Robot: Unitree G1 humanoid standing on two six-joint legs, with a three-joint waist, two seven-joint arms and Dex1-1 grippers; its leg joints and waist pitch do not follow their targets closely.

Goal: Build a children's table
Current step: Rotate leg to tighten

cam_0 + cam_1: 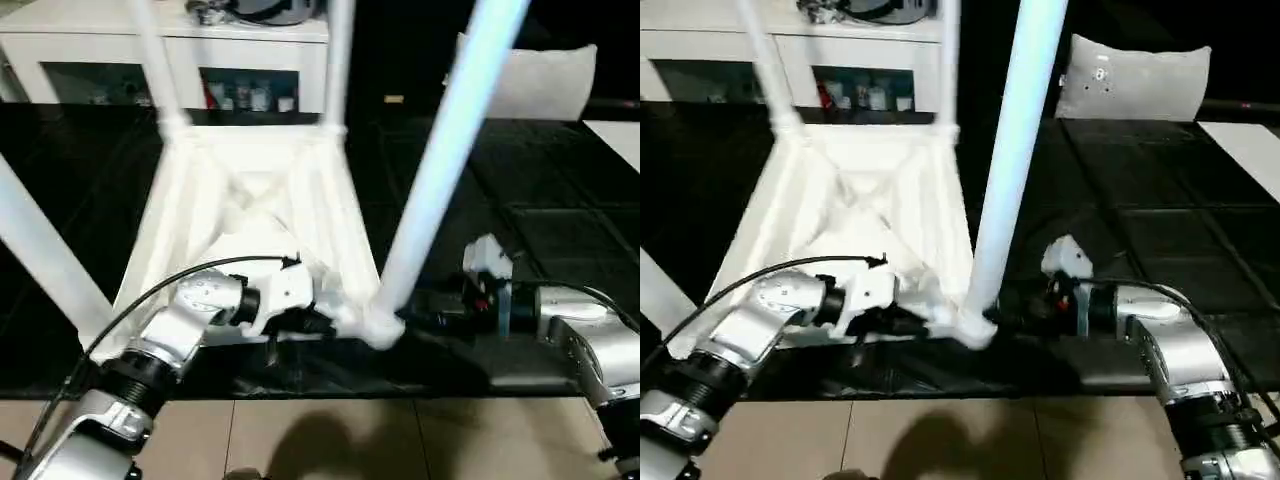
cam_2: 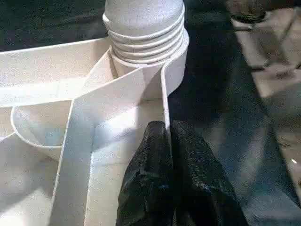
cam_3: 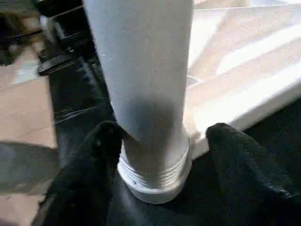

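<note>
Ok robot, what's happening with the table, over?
Left gripper pinching tabletop rib. Right gripper open around near leg at its threaded base. Nothing in the way.

No text, label, brand, number or sign can be read anywhere in these views. The small items behind the glass of the white cabinet are too blurred to make out any print, and the white plastic of the children's table bears no lettering that shows.
</note>
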